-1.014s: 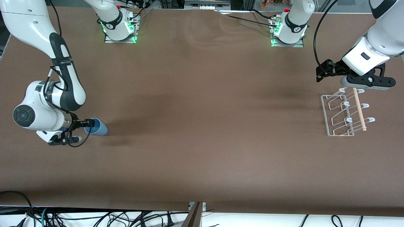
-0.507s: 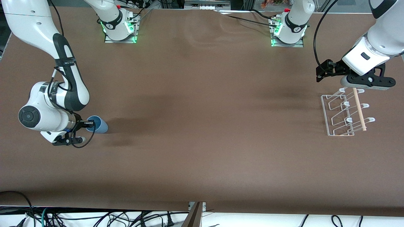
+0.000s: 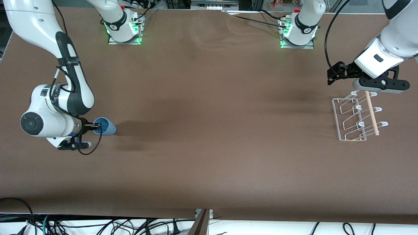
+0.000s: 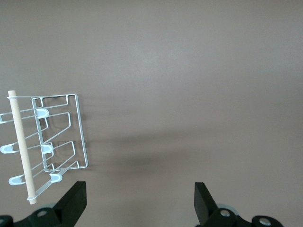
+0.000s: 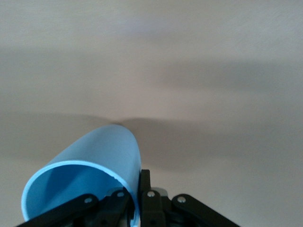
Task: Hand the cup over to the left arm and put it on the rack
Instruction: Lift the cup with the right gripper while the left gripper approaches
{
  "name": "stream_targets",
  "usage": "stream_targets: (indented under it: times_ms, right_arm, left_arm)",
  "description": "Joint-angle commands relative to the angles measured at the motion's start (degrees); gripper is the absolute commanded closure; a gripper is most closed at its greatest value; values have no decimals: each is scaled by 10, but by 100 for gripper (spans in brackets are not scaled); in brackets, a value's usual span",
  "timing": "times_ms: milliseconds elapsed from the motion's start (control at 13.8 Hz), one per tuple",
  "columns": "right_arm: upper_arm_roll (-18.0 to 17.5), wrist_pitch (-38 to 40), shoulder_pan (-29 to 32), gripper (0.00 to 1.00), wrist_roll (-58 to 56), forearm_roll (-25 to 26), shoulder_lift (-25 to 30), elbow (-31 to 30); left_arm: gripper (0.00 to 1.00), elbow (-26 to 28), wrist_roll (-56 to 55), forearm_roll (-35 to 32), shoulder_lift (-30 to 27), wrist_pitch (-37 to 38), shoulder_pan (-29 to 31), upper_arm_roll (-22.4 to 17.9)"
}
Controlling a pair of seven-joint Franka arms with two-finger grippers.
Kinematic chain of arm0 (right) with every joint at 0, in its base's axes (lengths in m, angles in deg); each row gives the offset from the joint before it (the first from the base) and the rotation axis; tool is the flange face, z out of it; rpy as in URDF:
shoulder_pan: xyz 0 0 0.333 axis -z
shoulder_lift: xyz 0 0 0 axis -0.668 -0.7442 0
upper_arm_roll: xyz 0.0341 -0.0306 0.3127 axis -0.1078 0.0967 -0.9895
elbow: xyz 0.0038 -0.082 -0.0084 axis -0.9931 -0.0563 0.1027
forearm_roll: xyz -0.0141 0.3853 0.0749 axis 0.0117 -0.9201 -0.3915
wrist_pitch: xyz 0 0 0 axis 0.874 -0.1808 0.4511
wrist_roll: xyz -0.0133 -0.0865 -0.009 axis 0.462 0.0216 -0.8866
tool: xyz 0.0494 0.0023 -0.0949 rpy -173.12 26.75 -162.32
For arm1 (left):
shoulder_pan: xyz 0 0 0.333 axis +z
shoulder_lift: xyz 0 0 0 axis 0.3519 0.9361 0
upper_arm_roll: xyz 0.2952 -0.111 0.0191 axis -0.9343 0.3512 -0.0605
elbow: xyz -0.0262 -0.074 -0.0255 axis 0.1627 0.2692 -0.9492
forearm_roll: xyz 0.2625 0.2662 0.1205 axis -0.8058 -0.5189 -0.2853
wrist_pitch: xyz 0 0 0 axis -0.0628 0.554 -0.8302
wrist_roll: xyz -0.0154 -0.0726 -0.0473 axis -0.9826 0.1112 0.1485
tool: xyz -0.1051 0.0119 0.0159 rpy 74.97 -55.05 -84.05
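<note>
The light-blue cup (image 3: 105, 128) lies on its side in my right gripper (image 3: 95, 126), held over the table near the right arm's end. The gripper is shut on the cup's rim, one finger inside and one outside, as the right wrist view shows on the cup (image 5: 90, 170). The white wire rack (image 3: 357, 116) with a wooden dowel (image 3: 371, 112) stands near the left arm's end. My left gripper (image 3: 333, 75) hangs open and empty over the table beside the rack's end nearest the bases. The rack also shows in the left wrist view (image 4: 47, 142) beside one finger (image 4: 75, 201).
The two arm bases (image 3: 124, 29) (image 3: 298, 32) stand at the table's edge nearest the robots. Cables (image 3: 98, 225) lie below the table's edge nearest the camera. The brown table (image 3: 212, 130) spreads bare between cup and rack.
My right gripper has moved with the cup a little toward the left arm's end, and the cup looks slightly raised. The left arm has not moved.
</note>
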State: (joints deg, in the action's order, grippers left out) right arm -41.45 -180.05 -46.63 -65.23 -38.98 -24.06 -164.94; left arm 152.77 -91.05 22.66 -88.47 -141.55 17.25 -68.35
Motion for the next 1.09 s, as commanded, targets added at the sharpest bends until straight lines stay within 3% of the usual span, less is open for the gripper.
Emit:
stream_targets:
  times_ms: [0, 145, 362, 580, 797, 1014]
  right_arm:
    - [-17, 104, -19, 100, 80, -51, 11, 54]
    - [-38, 149, -23, 100, 125, -147, 22, 64]
    - [-80, 147, -27, 100, 219, -279, 24, 70]
    - [-126, 68, -66, 100, 354, -298, 16, 113]
    - [-131, -88, -152, 100, 493, -303, 4, 118]
    - [-131, -150, -216, 100, 562, -304, 0, 119]
  left_arm:
    - [0, -4, 0, -7, 1, 13, 1, 1]
    - [0, -5, 1, -5, 18, 58, -6, 4]
    - [0, -4, 1, 23, 33, 67, -14, 8]
    - [0, -5, 57, 43, 38, 73, -26, 16]
    - [0, -4, 174, 146, 60, 66, -15, 12]
    - [0, 2, 281, 211, 70, 31, -10, 12]
